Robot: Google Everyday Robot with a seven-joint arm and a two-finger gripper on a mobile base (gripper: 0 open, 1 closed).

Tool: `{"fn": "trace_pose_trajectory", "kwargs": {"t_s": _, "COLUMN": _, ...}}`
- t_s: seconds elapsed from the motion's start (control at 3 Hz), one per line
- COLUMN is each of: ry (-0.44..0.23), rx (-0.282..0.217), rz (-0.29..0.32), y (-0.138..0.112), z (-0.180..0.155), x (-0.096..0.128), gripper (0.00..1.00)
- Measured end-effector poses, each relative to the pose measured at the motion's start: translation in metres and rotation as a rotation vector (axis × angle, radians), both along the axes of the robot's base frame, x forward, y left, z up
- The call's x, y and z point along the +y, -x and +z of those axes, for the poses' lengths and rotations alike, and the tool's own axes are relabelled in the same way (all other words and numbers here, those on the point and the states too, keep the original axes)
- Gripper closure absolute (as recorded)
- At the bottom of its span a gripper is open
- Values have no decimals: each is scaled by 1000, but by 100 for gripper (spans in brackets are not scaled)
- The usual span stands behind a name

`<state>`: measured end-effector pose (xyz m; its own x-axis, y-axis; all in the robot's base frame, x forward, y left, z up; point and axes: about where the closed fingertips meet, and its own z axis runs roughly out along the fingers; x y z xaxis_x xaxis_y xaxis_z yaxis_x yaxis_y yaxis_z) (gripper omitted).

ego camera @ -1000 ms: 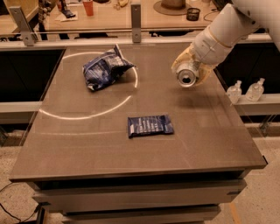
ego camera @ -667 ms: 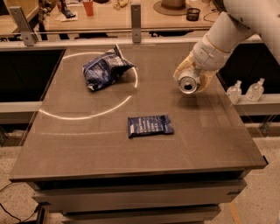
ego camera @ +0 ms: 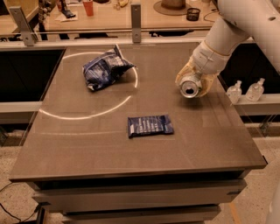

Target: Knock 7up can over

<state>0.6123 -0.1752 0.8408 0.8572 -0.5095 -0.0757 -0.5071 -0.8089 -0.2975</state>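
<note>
Containers first: at the upper edge of the frame, on the far wooden desk (ego camera: 109, 19), stand one red plastic cup (ego camera: 89, 6) and one small black mesh cup (ego camera: 193, 14); what they hold cannot be made out. At the right edge, on a pale ledge, stand two small clear plastic bottles (ego camera: 235, 91) side by side, both upright.

The small silver-white cylindrical 7up can (ego camera: 189, 90) sits at the right of centre in the frame, over the right part of the dark brown flat table (ego camera: 87, 144). It is tipped, its shiny round metal top turned toward the camera and the opening showing as a dark spot. Whether its lower edge touches the table cannot be told.

The white arm's gripper (ego camera: 191, 85) comes in from the upper right, and its pale cream fingers (ego camera: 181, 78) are closed around the can's body on both sides.

Counted: one can, and two dark blue foil snack bags. One crumpled bag (ego camera: 105, 70) lies upper left of centre on a thin white ring line (ego camera: 87, 116), and one flat bag (ego camera: 150, 125) lies near the middle, well apart from the can.
</note>
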Motion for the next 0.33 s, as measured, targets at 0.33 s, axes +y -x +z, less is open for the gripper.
{"fn": "trace_pose_trajectory", "kwargs": {"t_s": 0.33, "ry": -5, "rx": -7, "rz": -1, "y": -3, "z": -2, "x": 2, "gripper": 82}}
